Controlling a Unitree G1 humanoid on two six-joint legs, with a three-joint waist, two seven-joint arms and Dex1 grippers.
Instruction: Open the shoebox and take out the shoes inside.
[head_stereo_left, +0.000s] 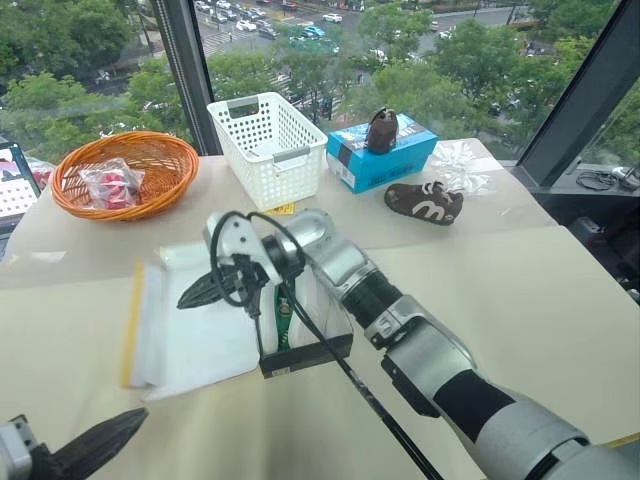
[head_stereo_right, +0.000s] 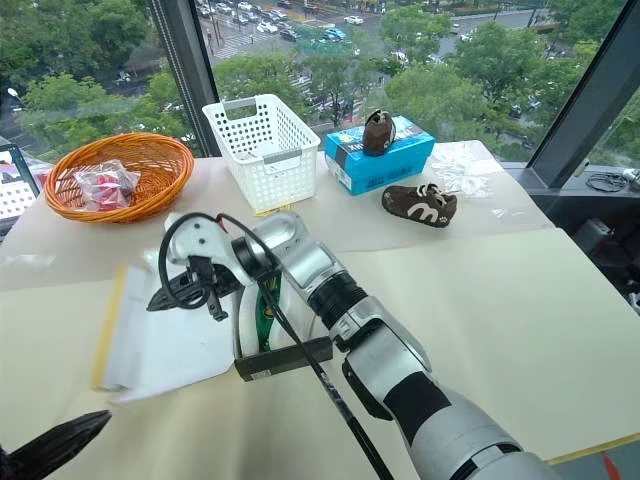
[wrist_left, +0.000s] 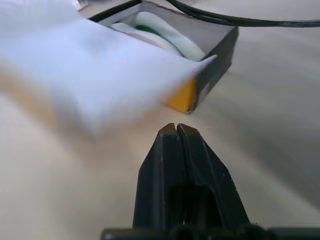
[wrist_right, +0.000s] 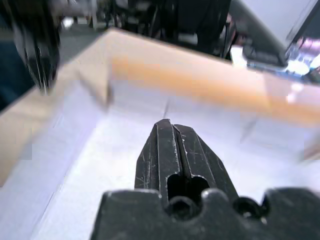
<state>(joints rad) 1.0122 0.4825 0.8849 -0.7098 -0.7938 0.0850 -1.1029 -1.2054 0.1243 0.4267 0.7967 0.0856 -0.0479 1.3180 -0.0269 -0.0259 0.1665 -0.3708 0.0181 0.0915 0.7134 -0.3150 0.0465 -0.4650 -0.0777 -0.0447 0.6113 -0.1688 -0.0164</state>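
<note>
The shoebox stands open at the middle of the table. Its dark base is partly hidden under my right arm, and its lid lies flipped to the left, white inside up, with a yellow edge. Inside the base the shoes show white soles and green uppers; from above a green strip of them shows between white parts. My right gripper reaches across the box, shut and empty, over the white lid. The left gripper is shut and empty near the table's front left, just off the lid's yellow corner.
At the back stand an orange wicker basket holding a red packet, a white plastic basket, and a blue box with a brown shoe on it. Another brown shoe and crumpled clear wrap lie nearby. A black cable hangs over the base.
</note>
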